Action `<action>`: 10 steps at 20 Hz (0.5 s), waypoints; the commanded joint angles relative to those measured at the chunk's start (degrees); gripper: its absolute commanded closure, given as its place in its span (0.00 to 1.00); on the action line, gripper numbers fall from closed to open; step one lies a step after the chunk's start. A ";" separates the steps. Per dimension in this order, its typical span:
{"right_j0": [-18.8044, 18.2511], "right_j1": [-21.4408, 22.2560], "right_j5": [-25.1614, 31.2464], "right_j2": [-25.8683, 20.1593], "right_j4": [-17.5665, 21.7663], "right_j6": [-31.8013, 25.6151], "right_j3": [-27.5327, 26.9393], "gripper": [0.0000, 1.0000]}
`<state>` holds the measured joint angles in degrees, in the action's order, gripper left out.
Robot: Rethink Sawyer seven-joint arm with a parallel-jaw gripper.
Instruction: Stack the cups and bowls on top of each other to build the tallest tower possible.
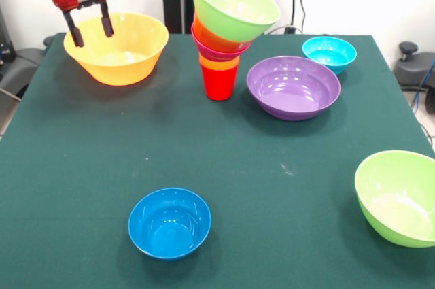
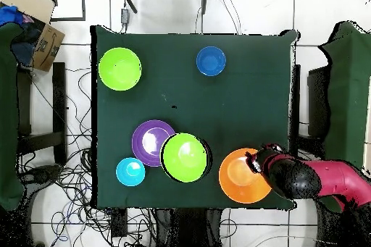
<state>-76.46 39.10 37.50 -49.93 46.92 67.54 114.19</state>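
Hovering with its fingers spread and empty, the gripper [image 1: 88, 30] sits just above the near rim of the large yellow-orange bowl [image 1: 117, 49]. Light, stiff and glossy, that bowl probably wants a pinch across its thin rim. Well beyond the gripper stands the tower [image 1: 224, 30], its top lime bowl tilted, on dark green cloth [image 1: 238, 160] with spare room.

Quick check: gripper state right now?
Gripper: open, holding nothing, fingers spread over the large yellow-orange bowl.

Green table [image 1: 81, 166] (bowls [image 1: 169, 223], tower [image 1: 220, 79])
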 commanded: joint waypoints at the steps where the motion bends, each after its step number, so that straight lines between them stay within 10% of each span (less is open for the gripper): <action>1: 0.68 -3.55 1.31 -0.57 5.87 -14.57 0.24 0.00; 10: 0.62 -5.11 -0.49 -0.62 7.57 -13.01 -0.84 0.00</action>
<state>-77.18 36.37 37.50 -49.95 48.87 67.54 114.19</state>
